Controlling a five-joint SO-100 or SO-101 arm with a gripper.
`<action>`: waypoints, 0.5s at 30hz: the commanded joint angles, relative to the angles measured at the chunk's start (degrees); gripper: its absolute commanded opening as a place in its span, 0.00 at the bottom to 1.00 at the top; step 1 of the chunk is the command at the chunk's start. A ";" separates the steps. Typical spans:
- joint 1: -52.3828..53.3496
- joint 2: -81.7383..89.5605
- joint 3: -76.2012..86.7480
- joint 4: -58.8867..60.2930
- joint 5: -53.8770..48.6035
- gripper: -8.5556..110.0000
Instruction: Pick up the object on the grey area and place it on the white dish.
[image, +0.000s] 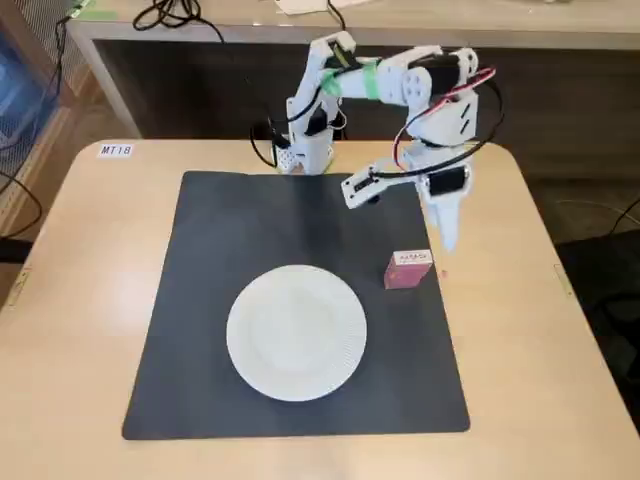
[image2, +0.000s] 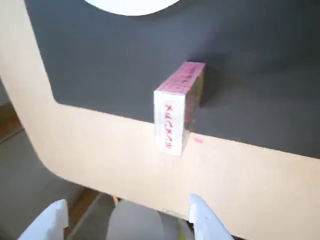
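The small maroon box (image: 408, 270) with a white label stands on the right edge of the dark grey mat (image: 250, 230). In the wrist view the box (image2: 177, 107) stands across the border of the mat (image2: 125, 60) and the wood. The white plate (image: 297, 332) lies on the mat's middle front, left of the box; only its rim (image2: 132, 5) shows at the top of the wrist view. My gripper (image: 447, 240) hangs just behind and right of the box, apart from it. It is open and empty, with both white fingertips at the bottom of the wrist view (image2: 127, 215).
The arm's base (image: 305, 150) stands at the mat's back edge. A tag reading MT18 (image: 115, 150) is stuck at the table's back left corner. Cables (image: 180, 15) lie on the shelf behind. The table's straight right edge (image2: 60, 170) is well away from the box.
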 joint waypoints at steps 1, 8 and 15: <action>-0.44 5.01 2.90 0.44 1.32 0.37; 0.44 1.67 4.39 0.44 -1.67 0.37; 0.62 -3.43 4.04 0.44 -3.78 0.37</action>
